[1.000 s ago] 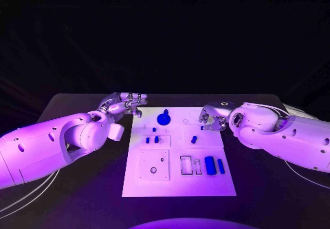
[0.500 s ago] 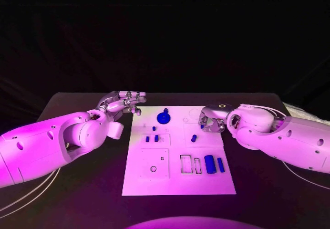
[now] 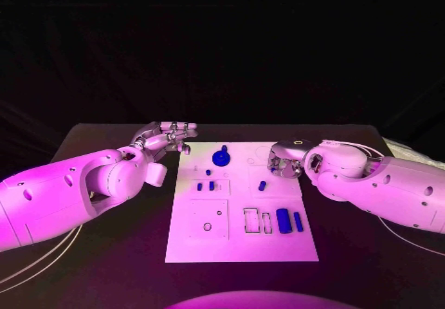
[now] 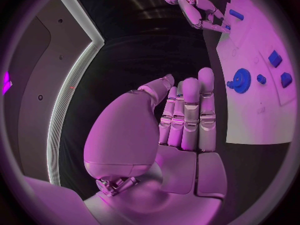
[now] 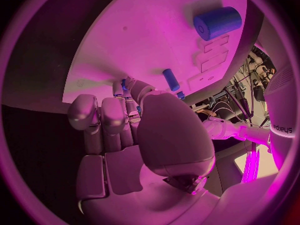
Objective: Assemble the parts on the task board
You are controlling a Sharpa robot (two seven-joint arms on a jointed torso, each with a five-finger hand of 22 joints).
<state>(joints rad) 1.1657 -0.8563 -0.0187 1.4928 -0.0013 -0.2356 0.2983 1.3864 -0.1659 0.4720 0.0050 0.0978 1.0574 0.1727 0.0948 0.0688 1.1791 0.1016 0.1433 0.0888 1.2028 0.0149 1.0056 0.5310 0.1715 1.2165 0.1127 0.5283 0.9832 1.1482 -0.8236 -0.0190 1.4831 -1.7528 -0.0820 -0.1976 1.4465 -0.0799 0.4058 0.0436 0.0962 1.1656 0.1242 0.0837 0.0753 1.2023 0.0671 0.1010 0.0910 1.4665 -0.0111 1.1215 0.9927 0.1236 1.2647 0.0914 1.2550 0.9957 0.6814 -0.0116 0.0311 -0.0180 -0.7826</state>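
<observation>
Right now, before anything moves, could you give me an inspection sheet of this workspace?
Surface: black table, with the white board lying in its middle.
Job's things: blue gear at the board's far end; small blue pieces mid-board; blue cylinder and bar side by side, nearer.
Clutter: pale thing at the table's right edge, unclear.
Robot hands: left robot hand empty, fingers straight, beside the board's far left corner; right robot hand curled over the board's far right edge, something blue at its fingertips, grip unclear.
Cables: thin white cables below the left arm.
Surroundings: dark behind the table; equipment and cables on the robot's side.

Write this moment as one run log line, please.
left hand: open, beside task board | right hand: pinching small blue part over board edge
</observation>
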